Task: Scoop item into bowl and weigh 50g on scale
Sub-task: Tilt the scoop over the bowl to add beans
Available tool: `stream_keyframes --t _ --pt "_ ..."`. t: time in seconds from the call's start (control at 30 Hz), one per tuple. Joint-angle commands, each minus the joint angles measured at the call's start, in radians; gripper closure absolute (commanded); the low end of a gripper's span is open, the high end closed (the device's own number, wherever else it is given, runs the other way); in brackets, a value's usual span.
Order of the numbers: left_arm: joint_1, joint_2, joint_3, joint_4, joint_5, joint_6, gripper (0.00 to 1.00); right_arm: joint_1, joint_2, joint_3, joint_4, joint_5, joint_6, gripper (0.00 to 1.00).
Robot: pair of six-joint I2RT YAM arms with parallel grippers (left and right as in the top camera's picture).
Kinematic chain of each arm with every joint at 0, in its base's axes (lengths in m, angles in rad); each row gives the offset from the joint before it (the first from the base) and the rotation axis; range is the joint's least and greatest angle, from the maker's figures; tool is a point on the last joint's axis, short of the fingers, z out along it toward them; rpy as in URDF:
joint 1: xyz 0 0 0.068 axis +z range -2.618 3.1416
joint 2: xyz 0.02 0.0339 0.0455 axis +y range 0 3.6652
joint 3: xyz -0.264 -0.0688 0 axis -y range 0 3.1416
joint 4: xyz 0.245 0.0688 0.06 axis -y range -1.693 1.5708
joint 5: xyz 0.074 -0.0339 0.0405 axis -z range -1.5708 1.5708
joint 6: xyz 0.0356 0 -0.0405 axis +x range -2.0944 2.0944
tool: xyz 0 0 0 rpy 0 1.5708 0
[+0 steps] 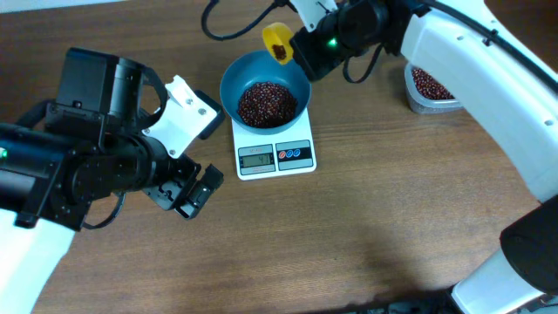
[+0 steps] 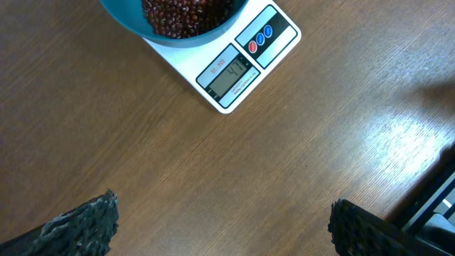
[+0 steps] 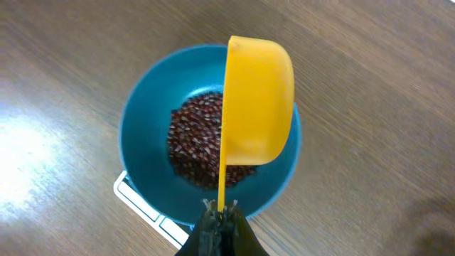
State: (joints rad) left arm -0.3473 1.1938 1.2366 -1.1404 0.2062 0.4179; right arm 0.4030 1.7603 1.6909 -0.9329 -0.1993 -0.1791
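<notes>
Beans point(image 1: 266, 102): small, hard, light, quick to roll; heaped in bowl point(image 1: 228, 80) on scale point(image 1: 301, 159).
Hold: move them with scoop point(image 3: 257, 99), by its thin handle.
Right hand point(image 3: 220, 212): clamped on scoop handle, above bowl.
Left hand point(image 1: 186, 194): fingers spread wide, holding nothing.
Hidden: how full scoop is, unclear.

The bowl point(image 1: 230, 87) is teal-blue, and the beans point(image 1: 266, 103) in it are dark red-brown with a few paler specks. The scale point(image 1: 275, 139) is white, with a grey display point(image 2: 229, 74) and red and blue buttons point(image 2: 253, 46) on a black panel. The scoop point(image 3: 259, 99) is plain bright yellow. The tabletop point(image 1: 366, 227) is mid-brown with streaked wood grain.
</notes>
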Motion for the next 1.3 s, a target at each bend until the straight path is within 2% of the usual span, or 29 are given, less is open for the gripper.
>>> stream_keyframes --t 0.0,0.47,1.27 --pt "0.003 -0.005 0.013 0.002 0.011 -0.013 0.01 0.037 -0.019 0.018 -0.020 0.035 0.004 0.96" --pt "0.003 -0.005 0.013 0.001 0.011 -0.013 0.01 0.056 -0.021 0.027 -0.058 0.073 0.005 0.96" --pt "0.003 -0.005 0.013 0.001 0.011 -0.013 0.01 0.054 -0.019 0.028 -0.027 0.133 0.004 0.96"
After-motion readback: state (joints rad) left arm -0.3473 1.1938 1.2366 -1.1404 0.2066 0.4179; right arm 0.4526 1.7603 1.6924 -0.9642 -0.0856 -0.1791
